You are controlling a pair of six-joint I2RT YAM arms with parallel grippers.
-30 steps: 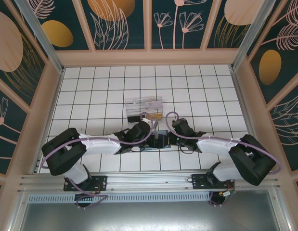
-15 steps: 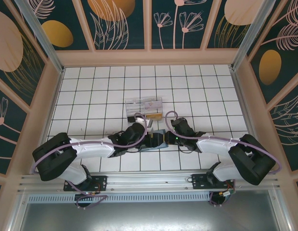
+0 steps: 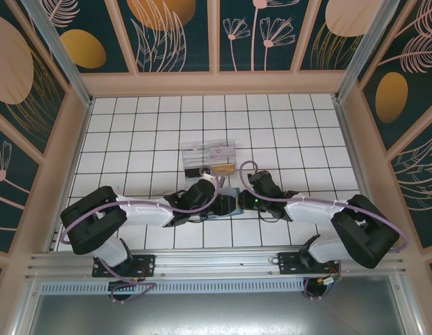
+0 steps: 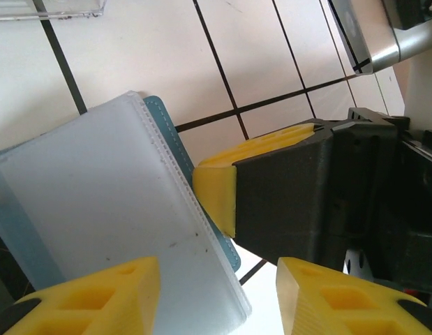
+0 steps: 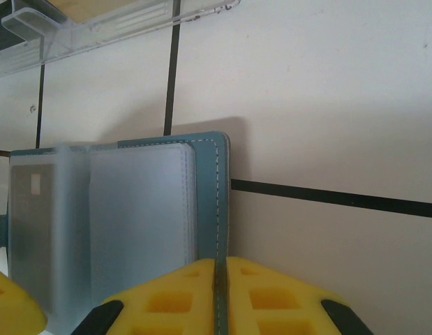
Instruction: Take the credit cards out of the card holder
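The card holder (image 3: 228, 202) is located on the white tiled table (image 3: 132, 125), near its front edge, between the two grippers and just in front of the clear plastic box (image 3: 209, 157). It is seen opened, with translucent sleeves fanned out from the teal cover.

The right gripper (image 5: 220, 269) is clenched on the stitched edge of the teal cover, which is pinched between both yellow fingers (image 5: 271, 300). The left gripper (image 4: 216, 273) is closing: its jaws are about half open, and a translucent sleeve lies just beside one fingertip without being clamped. The right gripper's yellow finger is seen pressed against the cover edge in the left wrist view.

Compared with half a second ago, the left arm's elbow has been drawn back up and inward, close to its pose of one second ago. The right arm, the card holder and the box are found unchanged in position.
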